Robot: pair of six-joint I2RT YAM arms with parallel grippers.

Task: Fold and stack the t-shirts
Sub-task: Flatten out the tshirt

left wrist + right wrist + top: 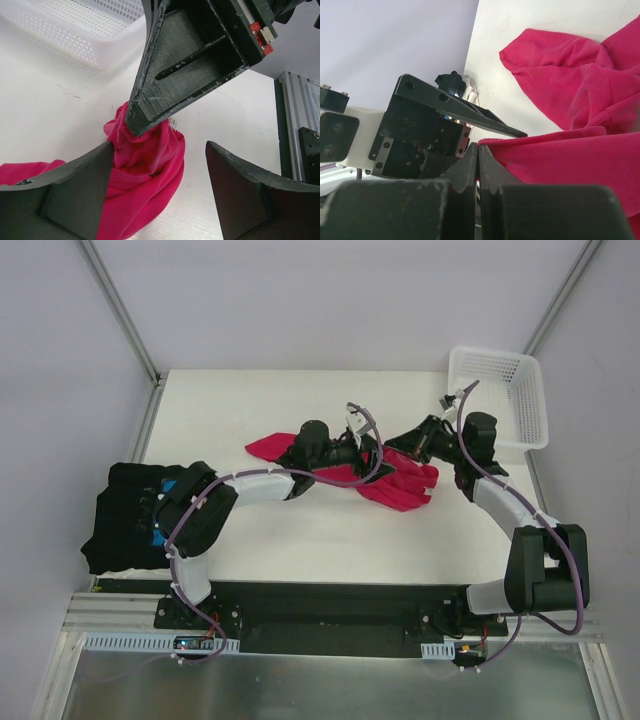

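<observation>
The crimson t-shirt [395, 485] lies crumpled in the middle of the white bench [260, 400], one end spread toward the left and the rest bunched toward the right. Both arms reach in over it. The right end effector [478, 150] has its fingers pressed together with no gap, and an edge of the crimson t-shirt runs into their tips. In the left wrist view the cloth rises to a small peak at that tip, so it seems to be pinched, though the contact itself is partly hidden. The left end effector [159, 150] stands wide apart and holds nothing, well above the bench, with the bunched cloth just beside its left finger and partly between the two. A black t-shirt [120, 515] with a patch of blue print sits at the left edge of the bench, well apart from the crimson one. A white lattice basket [530, 400] stands at the far right corner.
</observation>
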